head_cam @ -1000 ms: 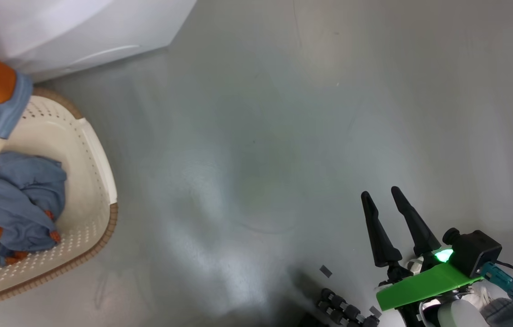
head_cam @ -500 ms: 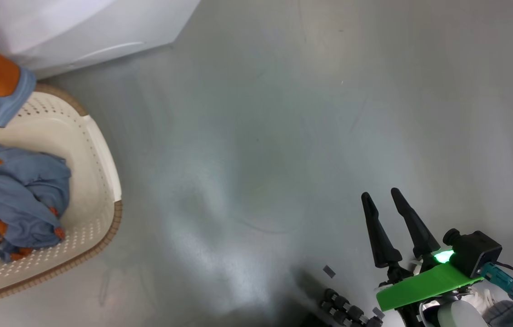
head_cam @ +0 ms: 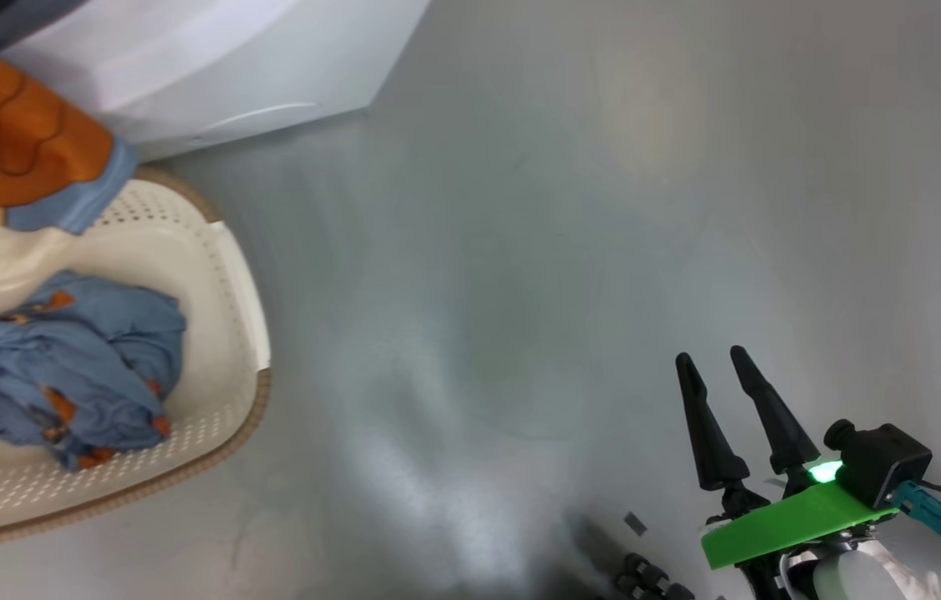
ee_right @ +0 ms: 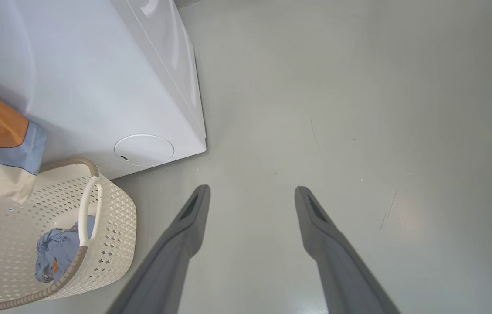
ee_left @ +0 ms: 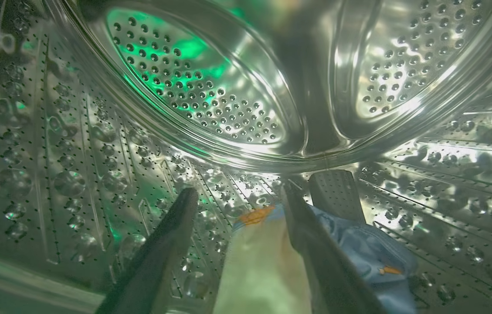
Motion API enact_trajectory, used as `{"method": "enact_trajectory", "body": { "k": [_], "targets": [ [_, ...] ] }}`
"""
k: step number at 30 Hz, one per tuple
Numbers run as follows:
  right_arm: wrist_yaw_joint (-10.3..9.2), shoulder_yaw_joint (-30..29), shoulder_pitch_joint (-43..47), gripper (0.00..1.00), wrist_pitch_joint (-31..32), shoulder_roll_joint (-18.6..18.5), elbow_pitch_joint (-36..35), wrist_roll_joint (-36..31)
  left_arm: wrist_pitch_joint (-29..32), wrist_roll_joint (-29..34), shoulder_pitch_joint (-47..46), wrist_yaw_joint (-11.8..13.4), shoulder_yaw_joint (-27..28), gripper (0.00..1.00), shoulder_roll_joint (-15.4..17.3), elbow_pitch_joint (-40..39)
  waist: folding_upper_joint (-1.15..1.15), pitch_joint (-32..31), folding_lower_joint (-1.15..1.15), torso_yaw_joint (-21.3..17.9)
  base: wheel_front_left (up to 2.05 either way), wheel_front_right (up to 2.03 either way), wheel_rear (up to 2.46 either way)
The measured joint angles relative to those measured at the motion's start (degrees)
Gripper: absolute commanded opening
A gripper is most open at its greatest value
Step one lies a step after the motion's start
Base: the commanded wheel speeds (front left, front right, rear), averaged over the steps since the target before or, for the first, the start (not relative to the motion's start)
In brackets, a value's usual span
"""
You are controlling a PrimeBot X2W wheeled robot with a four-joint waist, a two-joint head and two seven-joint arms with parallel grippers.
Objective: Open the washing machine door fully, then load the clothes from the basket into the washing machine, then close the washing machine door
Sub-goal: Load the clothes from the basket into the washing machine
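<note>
Laundry is going in: your left fingers (ee_left: pixel 165 248) stand spread and released deep in the big white washing machine's (head_cam: pixel 212 67) perforated steel drum (ee_left: pixel 202 87), so the cream-white and light blue garment (ee_left: pixel 263 266) lies loose between them. An orange-printed cloth (head_cam: pixel 20 142), probably its tail, hangs out over the cream-white perforated basket (head_cam: pixel 252 308), where crumpled blue clothes (head_cam: pixel 70 375) wait. I judge it could foul the door. Your right fingers (head_cam: pixel 703 425) hover apart, empty, over the grey floor (head_cam: pixel 520 250).

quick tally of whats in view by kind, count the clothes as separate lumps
washing machine: 1
basket: 1
grippers: 2, left gripper and right gripper
clothes: 2, blue bundle in the basket, orange-cream garment hanging over it
total: 6
</note>
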Motion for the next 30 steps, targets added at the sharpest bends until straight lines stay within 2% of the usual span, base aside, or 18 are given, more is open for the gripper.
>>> {"method": "enact_trajectory", "body": {
  "k": [7,20,25,30],
  "targets": [
    [0.00,-0.36,-0.08,1.00,0.00,-0.51,0.04,-0.01,-2.15,-2.27,2.36,1.69,0.34,1.00,-4.36,0.78,0.00,-1.75,0.00,2.40,0.00,0.00,0.00],
    [0.00,-2.05,-0.08,1.00,0.00,-1.07,0.45,-0.47,-4.47,-4.47,6.66,3.46,0.36,1.00,-9.25,0.15,0.00,-5.77,0.00,6.21,0.00,0.00,0.00],
    [0.00,-2.07,-0.02,1.00,0.00,-1.63,0.58,-1.05,-5.03,-6.10,12.01,3.37,0.35,1.00,-11.87,-3.64,0.00,-7.42,0.00,7.71,0.00,0.00,0.00],
    [0.00,-2.68,0.08,1.00,0.00,-1.77,0.78,-2.00,-5.13,-6.42,18.78,1.93,-1.09,1.00,-14.39,-10.61,0.00,-9.04,0.00,9.78,0.00,0.00,0.00]
  ]
}}
